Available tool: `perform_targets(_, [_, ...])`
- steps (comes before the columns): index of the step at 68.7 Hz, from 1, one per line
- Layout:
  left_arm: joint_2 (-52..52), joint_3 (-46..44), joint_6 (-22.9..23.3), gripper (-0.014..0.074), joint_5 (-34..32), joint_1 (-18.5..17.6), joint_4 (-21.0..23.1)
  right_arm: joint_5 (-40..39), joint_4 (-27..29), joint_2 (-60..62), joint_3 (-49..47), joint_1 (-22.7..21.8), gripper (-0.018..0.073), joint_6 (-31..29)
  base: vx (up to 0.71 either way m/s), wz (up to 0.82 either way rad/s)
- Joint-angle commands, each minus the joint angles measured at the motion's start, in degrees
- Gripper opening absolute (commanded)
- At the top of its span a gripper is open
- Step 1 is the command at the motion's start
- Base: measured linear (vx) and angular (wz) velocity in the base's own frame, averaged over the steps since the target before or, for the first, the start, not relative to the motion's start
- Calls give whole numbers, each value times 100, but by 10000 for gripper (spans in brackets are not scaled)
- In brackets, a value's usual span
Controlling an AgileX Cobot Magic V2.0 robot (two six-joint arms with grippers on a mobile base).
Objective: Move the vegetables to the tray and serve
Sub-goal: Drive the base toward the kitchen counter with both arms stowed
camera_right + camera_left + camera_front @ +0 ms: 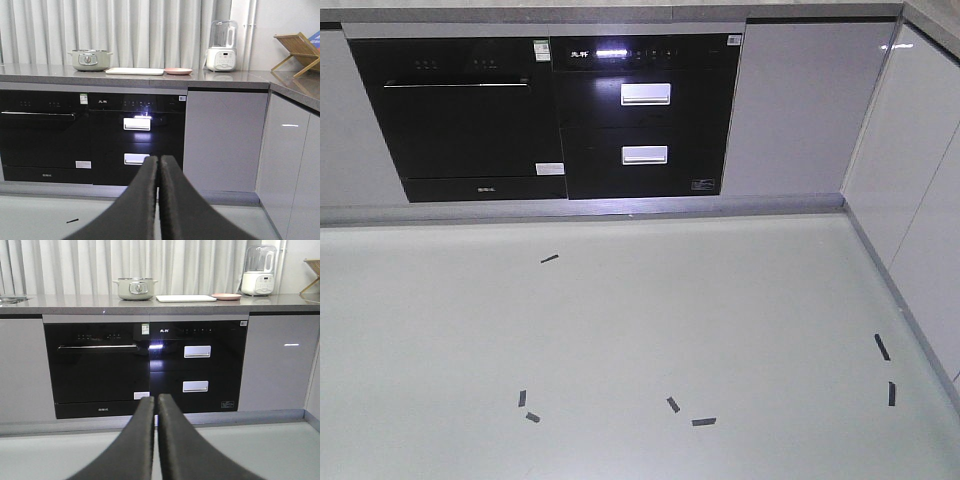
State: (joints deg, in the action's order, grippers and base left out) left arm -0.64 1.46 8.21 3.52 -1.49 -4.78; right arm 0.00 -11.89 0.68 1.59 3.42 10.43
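Am holding left tool [156, 399] and right tool [159, 159] pinched together, empty. Cream rectangular plastic tray [186, 298] lying on grey stone tabletop [75, 303], just beside round pink plate [226, 296]; vegetables not showing. Risking mistaking plate for tray: both flat, adjacent.

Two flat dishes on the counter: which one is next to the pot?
The cream rectangular tray, lying just right of the pot. The round pink plate sits beyond the tray, toward the white appliance.
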Motion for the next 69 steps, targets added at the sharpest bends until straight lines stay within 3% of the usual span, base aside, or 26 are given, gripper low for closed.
perform_targets(1, [-83,145,0,-6,-410,-19,12,-426,-48,-52,87,-21,-3,-18,0,0])
perform_targets(69, [-83,145,0,-6,-410,-19,12,-426,-48,-52,87,-21,-3,-18,0,0])
